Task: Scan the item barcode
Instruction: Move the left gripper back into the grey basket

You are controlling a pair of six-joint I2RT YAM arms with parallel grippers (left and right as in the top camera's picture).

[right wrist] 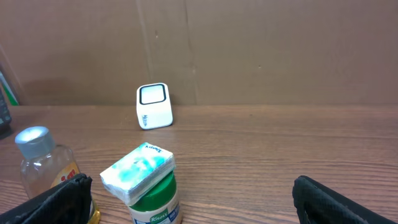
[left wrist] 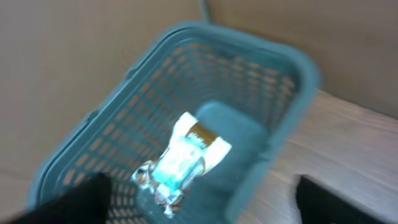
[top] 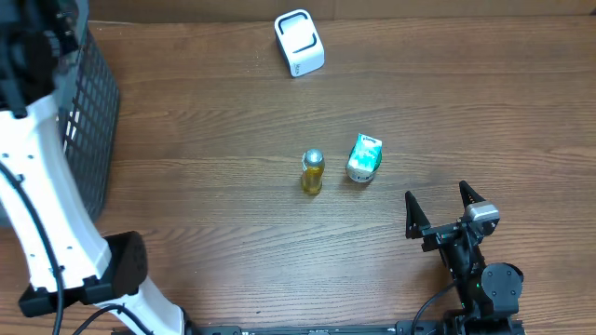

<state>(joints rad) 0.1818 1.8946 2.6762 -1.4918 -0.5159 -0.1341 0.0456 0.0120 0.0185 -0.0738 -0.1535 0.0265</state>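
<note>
Two things wait near the middle of the worktop. One is an upright bottle of yellow liquid with a silver cap. Just to its right is a green-lidded jar with a small pack lying tilted across its lid. The scanner stands by the far edge, well apart from both.

The right pincer sits near the front right corner, jaws spread wide and empty, pointing toward the pair. The left pincer hangs over the basket at the left edge. That view is smeared, but its fingers look wide apart with nothing between them — a packet lies on the basket floor below.

The bottle is probably rigid, smooth and a little slippery, so take it across the body below the cap. The pack looks light and sits loose on the lid — grabbing the jar could shed it. Lift the pack first, by its long sides and gently, since it may crush.
</note>
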